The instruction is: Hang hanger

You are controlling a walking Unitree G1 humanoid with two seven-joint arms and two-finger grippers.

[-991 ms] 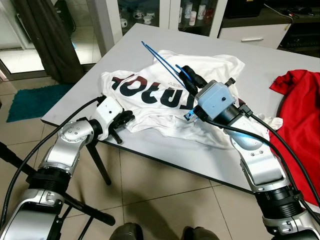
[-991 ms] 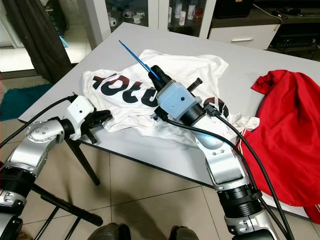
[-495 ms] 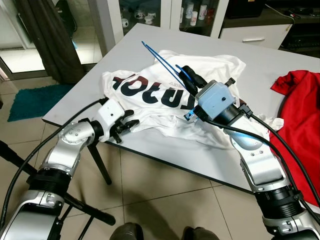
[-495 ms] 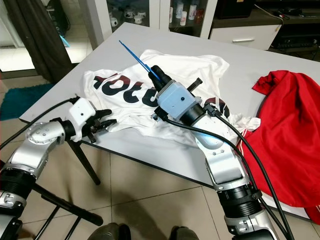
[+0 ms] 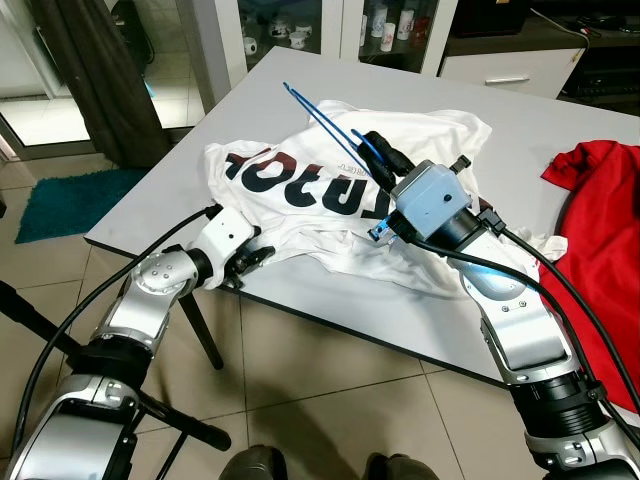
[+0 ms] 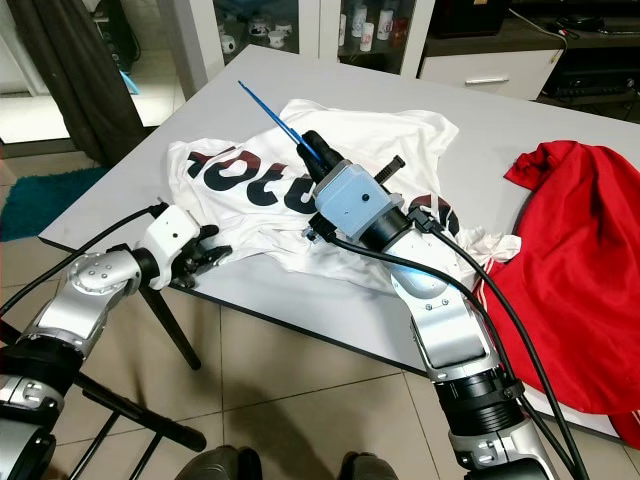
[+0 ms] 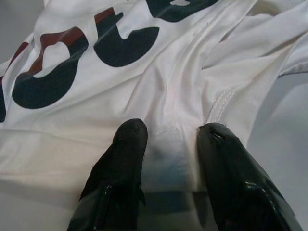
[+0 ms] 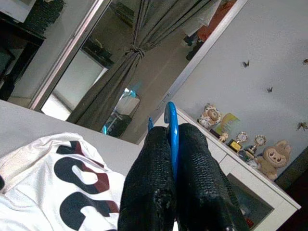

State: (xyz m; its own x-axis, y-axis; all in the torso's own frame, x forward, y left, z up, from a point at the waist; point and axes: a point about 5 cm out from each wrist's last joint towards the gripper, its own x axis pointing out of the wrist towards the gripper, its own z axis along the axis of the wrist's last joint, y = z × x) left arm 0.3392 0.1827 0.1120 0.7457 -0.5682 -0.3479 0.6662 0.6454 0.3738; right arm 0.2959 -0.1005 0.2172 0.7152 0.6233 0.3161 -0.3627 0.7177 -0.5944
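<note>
A blue hanger (image 5: pixel 320 118) sticks up and away over the table, with my right gripper (image 5: pixel 384 160) shut on its lower end. In the right wrist view the blue bar (image 8: pixel 171 130) sits pinched between the two fingers. Under it a white T-shirt (image 5: pixel 330 190) with dark and red letters lies crumpled on the grey table (image 5: pixel 500 120). My left gripper (image 5: pixel 260 256) is at the table's near edge, open. In its wrist view, its fingers (image 7: pixel 126 144) straddle the shirt's hem (image 7: pixel 168 139).
A red garment (image 5: pixel 600 210) lies on the right side of the table. Behind the table stands a glass cabinet (image 5: pixel 300 25) with mugs. A dark curtain (image 5: pixel 90 80) and a teal rug (image 5: pixel 70 200) are to the left. Black stand legs (image 5: pixel 190 430) cross the tiled floor below.
My left gripper has moved down a little at the table's edge, reaching the shirt's hem. The right arm and hanger have stayed still.
</note>
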